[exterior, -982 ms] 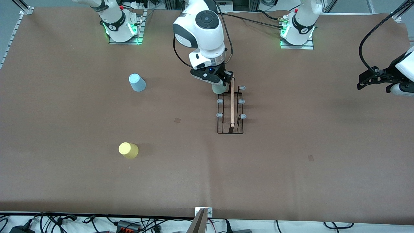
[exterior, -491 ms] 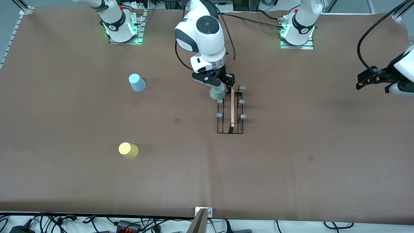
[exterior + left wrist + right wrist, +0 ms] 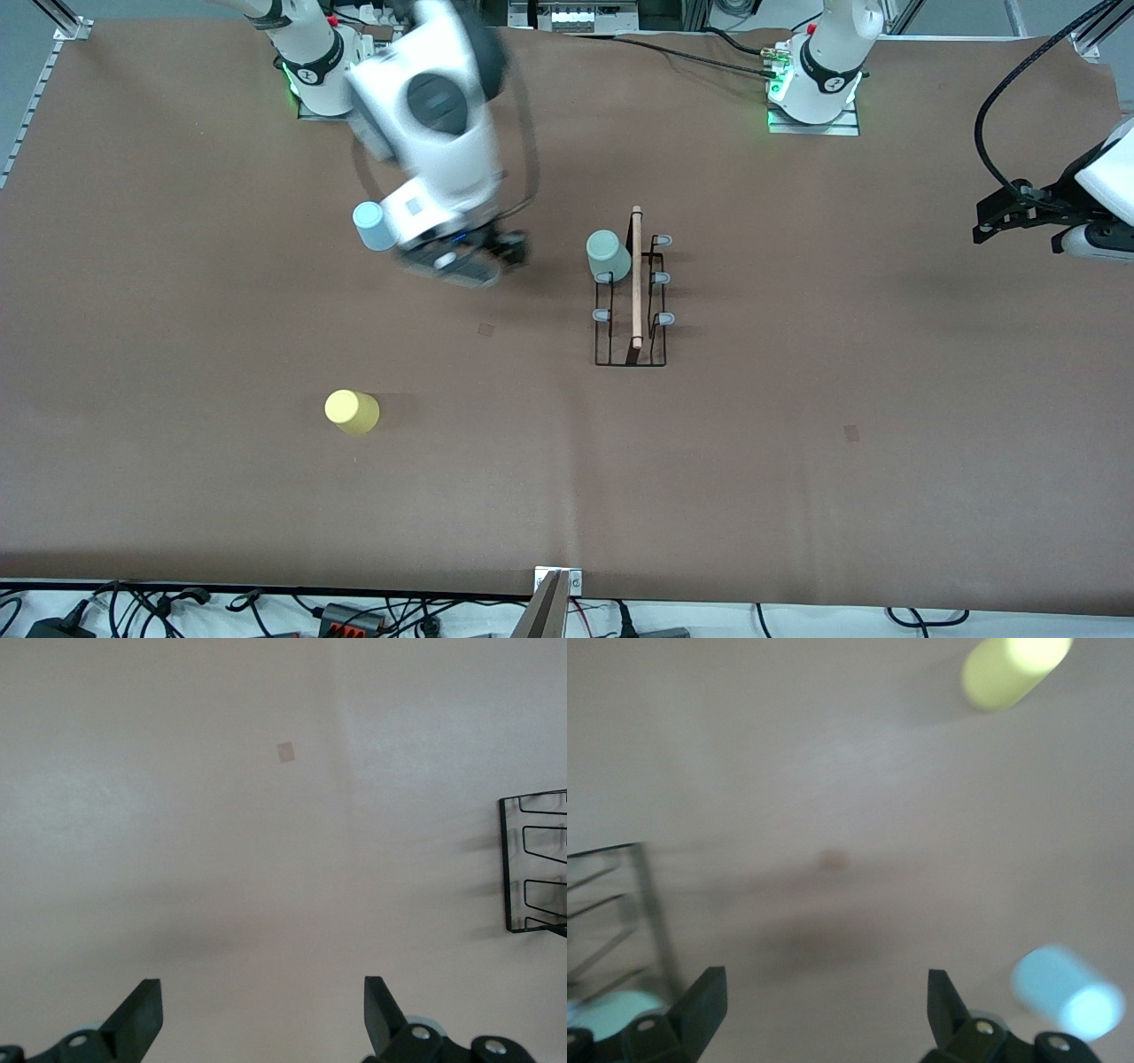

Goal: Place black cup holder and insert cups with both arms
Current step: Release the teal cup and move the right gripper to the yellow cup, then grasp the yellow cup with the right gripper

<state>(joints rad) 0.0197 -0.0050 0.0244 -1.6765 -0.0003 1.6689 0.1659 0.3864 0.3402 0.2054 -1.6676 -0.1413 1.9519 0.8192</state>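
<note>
The black cup holder (image 3: 631, 301) stands at mid table, its wooden rod (image 3: 636, 275) on top. The pale green cup (image 3: 608, 254) sits upside down on its peg farthest from the front camera, on the right arm's side. The light blue cup (image 3: 376, 227) and the yellow cup (image 3: 352, 412) lie toward the right arm's end. My right gripper (image 3: 469, 264) is open and empty, over bare table between the blue cup and the holder. Its wrist view (image 3: 824, 1001) shows the yellow cup (image 3: 1010, 669), the blue cup (image 3: 1067, 992) and the holder (image 3: 620, 912). My left gripper (image 3: 985, 221) waits open at the left arm's end.
Two small tape patches lie on the brown table cover, one (image 3: 485, 329) beside the holder, one (image 3: 851, 432) nearer the front camera. The left wrist view (image 3: 263, 1010) shows bare table, a patch (image 3: 285, 751) and the holder's end (image 3: 536, 864).
My right gripper let go of the green cup, which now sits on the holder's peg, and swung away toward the light blue cup. The left arm has barely moved.
</note>
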